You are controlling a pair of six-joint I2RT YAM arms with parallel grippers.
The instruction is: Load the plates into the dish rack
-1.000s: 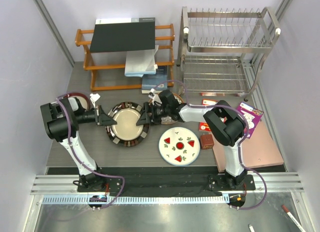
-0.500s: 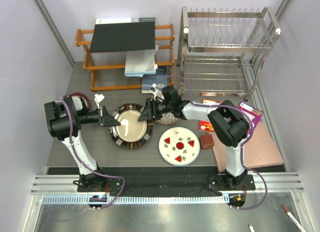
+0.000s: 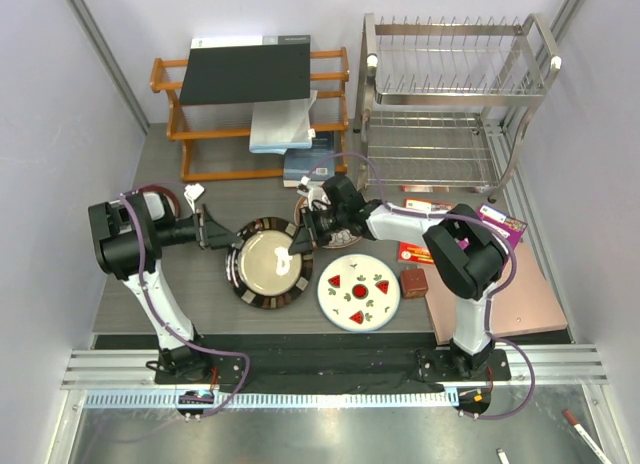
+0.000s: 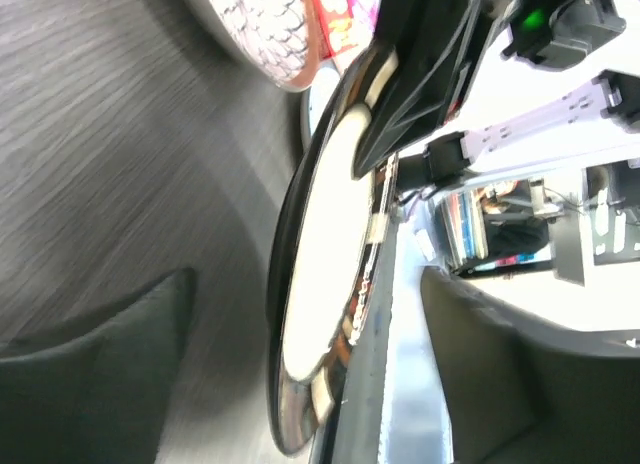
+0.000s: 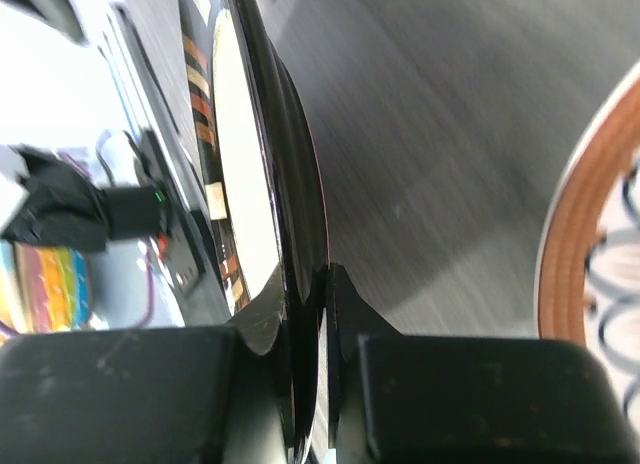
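The dark brown-rimmed plate with a beige centre (image 3: 268,264) is held up left of centre above the table. My right gripper (image 3: 301,238) is shut on its right rim, and the pinch shows edge-on in the right wrist view (image 5: 322,319). My left gripper (image 3: 226,240) is open at the plate's left rim (image 4: 300,344), which lies between the spread fingers (image 4: 100,364). The watermelon plate (image 3: 359,292) lies flat to the right. A petal-pattern plate (image 4: 265,29) sits under my right arm, its rim (image 5: 585,234) close beside the gripper. The silver dish rack (image 3: 455,94) stands at the back right, with no plates in it.
An orange wooden shelf (image 3: 250,114) with a black board and books stands at the back left. A red picture card (image 3: 410,250), a small brown cube (image 3: 413,281), a purple card (image 3: 502,229) and a copper board (image 3: 505,304) lie at the right.
My left gripper has opened and let go of the brown-rimmed plate. My right gripper has shut on its opposite rim. The plate has shifted right and toward the near edge.
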